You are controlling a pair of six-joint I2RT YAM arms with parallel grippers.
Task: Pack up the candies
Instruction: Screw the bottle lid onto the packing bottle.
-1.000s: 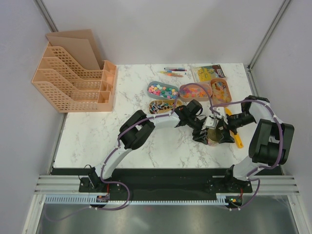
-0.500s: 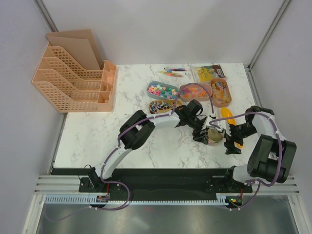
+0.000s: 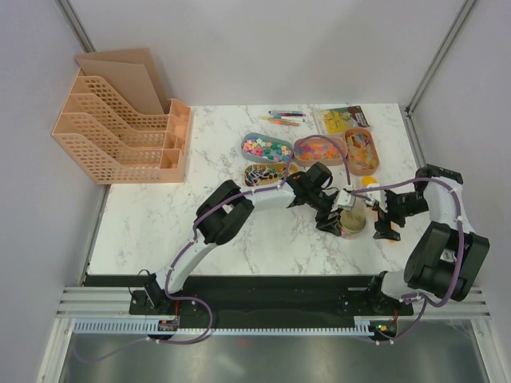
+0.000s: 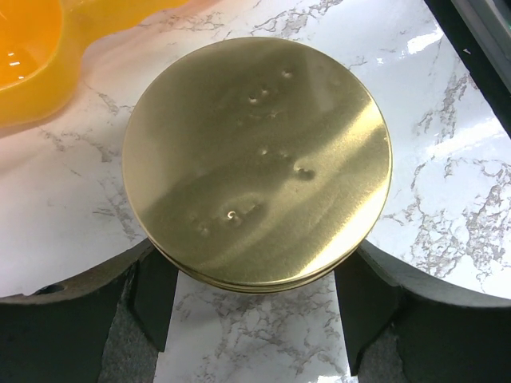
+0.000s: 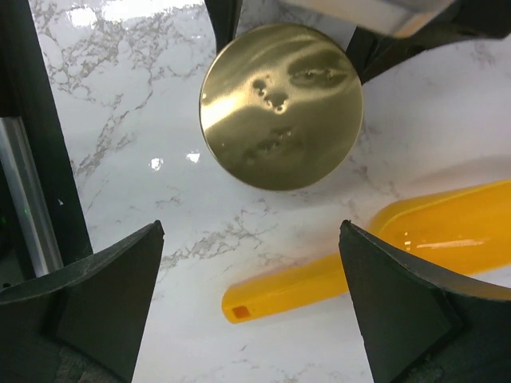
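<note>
On marble tabletop point(image 3: 160, 231), steady gold-lidded jar point(image 3: 351, 220) pinched in left pincer point(image 4: 255, 297); centre spread right pincer point(image 5: 251, 239) over lid point(image 5: 279, 104), clear of yellow scoop point(image 5: 431, 223).

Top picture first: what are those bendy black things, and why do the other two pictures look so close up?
Those are two robot arms bolted at the near edge of a marble table. The top picture comes from a camera above them. The other two come from little cameras on each wrist, so you see the fingers up close. On the table lie trays of colourful candies, some pens, a yellow scoop and a peach file rack. The left gripper is closed around a gold-lidded jar. The right gripper is wide open, holding nothing, next to the jar.
</note>
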